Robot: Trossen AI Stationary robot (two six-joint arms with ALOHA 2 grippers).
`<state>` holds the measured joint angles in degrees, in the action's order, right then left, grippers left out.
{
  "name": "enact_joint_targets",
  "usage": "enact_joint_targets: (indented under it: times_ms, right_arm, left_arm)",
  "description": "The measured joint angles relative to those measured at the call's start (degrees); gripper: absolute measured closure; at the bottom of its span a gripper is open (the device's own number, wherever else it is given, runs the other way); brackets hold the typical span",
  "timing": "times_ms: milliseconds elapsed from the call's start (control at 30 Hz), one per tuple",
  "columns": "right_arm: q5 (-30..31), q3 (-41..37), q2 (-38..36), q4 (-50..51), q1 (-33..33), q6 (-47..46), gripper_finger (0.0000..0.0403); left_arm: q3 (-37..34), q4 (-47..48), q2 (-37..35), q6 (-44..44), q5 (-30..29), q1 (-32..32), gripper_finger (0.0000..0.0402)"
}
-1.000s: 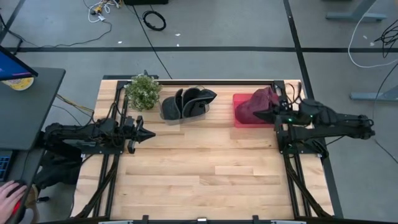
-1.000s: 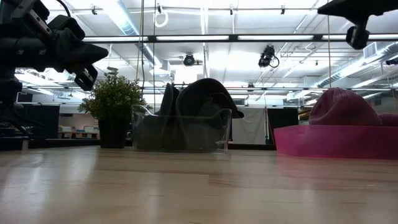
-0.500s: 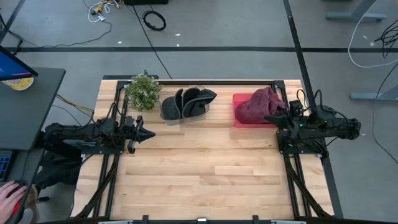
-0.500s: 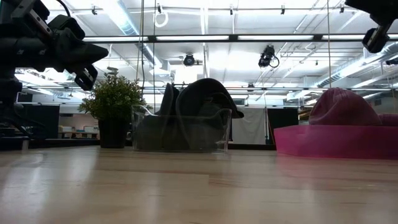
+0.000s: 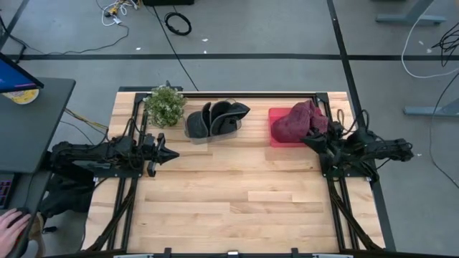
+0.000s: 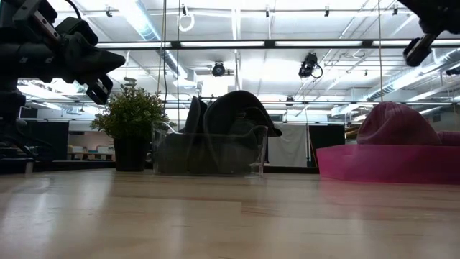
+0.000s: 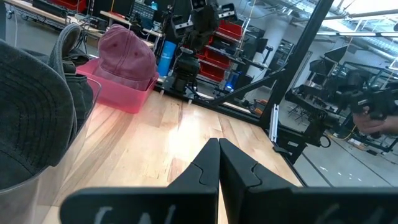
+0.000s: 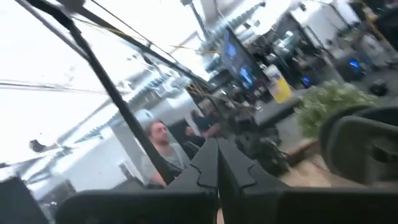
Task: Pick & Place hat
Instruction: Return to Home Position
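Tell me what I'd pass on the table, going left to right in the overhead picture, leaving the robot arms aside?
Potted plant → clear bin holding black caps → pink bin with a maroon cap in it.

No lettering, number, brand or sign can be read in any view. The content of the blue screen [image 5: 11, 75] beyond the left edge of the surface [image 5: 229, 193] is too small to be made out. The lit screens [image 8: 239, 59] in the room are blurred.
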<state>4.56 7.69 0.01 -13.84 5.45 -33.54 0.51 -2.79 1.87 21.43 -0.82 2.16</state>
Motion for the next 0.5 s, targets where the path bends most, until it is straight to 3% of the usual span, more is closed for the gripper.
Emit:
enact_joint_targets:
  times_ms: [233,500]
  right_arm:
    - [0.90,-6.35,0.00,-7.85,0.02,1.70,0.0403]
    - [-2.56,-6.47,-0.02,-2.42,0.02,8.99,0.0403]
  left_arm:
    - [0.00,0.02,0.00,-0.04,0.00,-0.01,0.0399]
    - [0.00,0.02,0.00,-0.04,0.02,-0.01,0.0399]
